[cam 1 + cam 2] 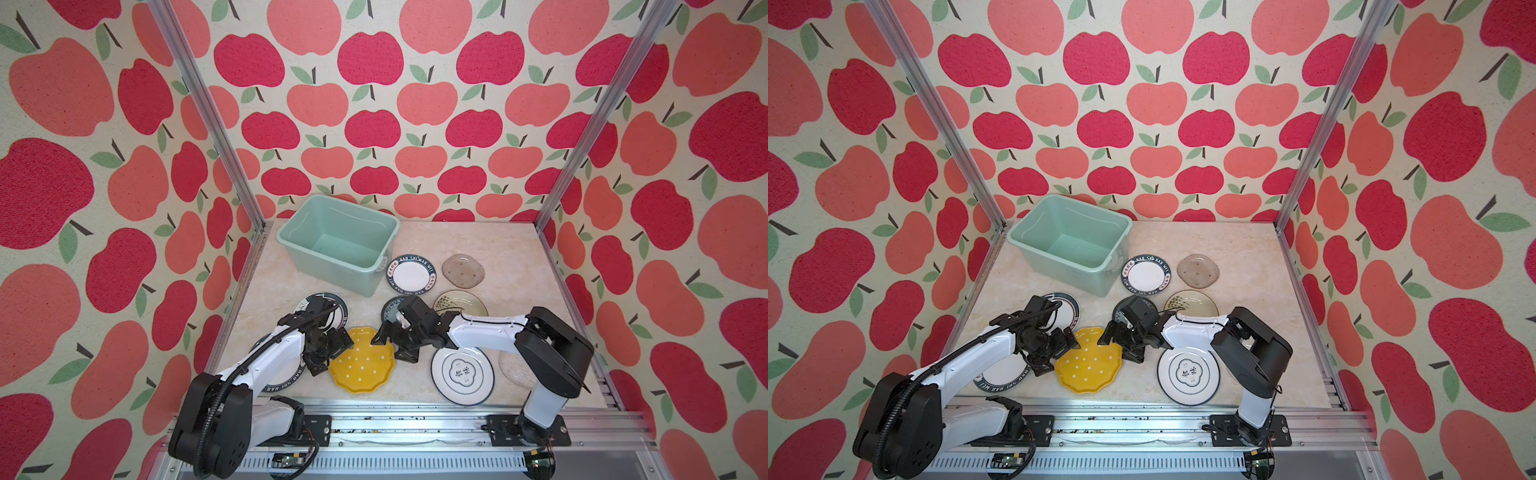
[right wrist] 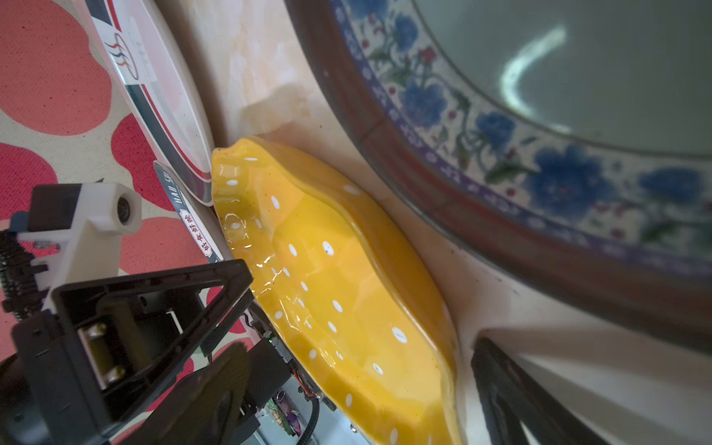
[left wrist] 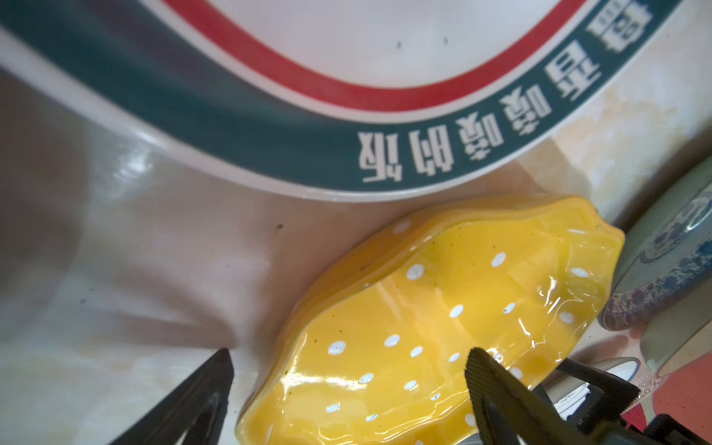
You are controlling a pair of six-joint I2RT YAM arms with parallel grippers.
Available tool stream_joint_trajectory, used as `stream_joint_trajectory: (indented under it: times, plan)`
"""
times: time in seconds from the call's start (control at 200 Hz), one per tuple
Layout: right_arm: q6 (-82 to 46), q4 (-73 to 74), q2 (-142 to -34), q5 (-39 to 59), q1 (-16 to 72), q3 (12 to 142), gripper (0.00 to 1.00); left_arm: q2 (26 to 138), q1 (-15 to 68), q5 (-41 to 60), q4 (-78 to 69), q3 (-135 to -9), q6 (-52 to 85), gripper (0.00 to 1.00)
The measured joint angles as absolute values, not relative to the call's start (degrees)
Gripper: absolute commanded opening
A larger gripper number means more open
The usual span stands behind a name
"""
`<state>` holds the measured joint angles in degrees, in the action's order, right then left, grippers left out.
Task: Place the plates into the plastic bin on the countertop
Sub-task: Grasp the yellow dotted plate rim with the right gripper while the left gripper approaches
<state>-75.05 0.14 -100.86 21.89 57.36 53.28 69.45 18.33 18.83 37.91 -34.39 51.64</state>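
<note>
1. Apple-patterned walls [image 1: 374, 104] enclose the marbled countertop [image 1: 478, 245] in both top views. We take the yellow plate [image 1: 363, 368], lying flat near the front, as our landmark. The plastic bin [image 1: 332, 272] stands well behind it, toward the back-left corner.
2. Both top views also show the left gripper [image 1: 332, 355] at the yellow plate's left rim and the right gripper [image 1: 390, 350] at its back-right rim, each with jaws spread wide.
3. Round the yellow plate we see more plates, all on the countertop outside the bin:
   - a dark-banded plate [image 1: 338, 302] behind-left
   - a lettered plate [image 1: 286, 376] to the left, under the arm
   - a teal patterned plate [image 1: 390, 309] just behind
   - a green-rimmed white plate [image 1: 462, 376] just right
   - a bamboo-drawn plate [image 1: 461, 301] and a glass plate [image 1: 462, 270] farther behind-right
4. Left wrist view: the left gripper's fingers [image 3: 501, 393] stand well apart, with the yellow plate's [image 3: 443, 308] rim between them. We cannot tell whether either finger touches it. The dark-banded plate [image 3: 269, 127] lies just beyond, apart from the yellow one.
5. Right wrist view: the right gripper's fingers [image 2: 501, 377] likewise gape, straddling the yellow plate's [image 2: 346, 289] scalloped rim. The teal patterned plate [image 2: 501, 173] lies beside the yellow plate, with a strip of countertop between them.
</note>
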Motion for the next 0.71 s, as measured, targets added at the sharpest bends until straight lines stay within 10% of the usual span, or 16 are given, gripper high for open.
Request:
stream_joint_trajectory:
  times: [0.705]
  plan:
    - [-77.49,16.34,-99.55,25.61,55.81,44.64,0.84,68.66,17.82,20.47,35.31,-32.56,51.57,0.94]
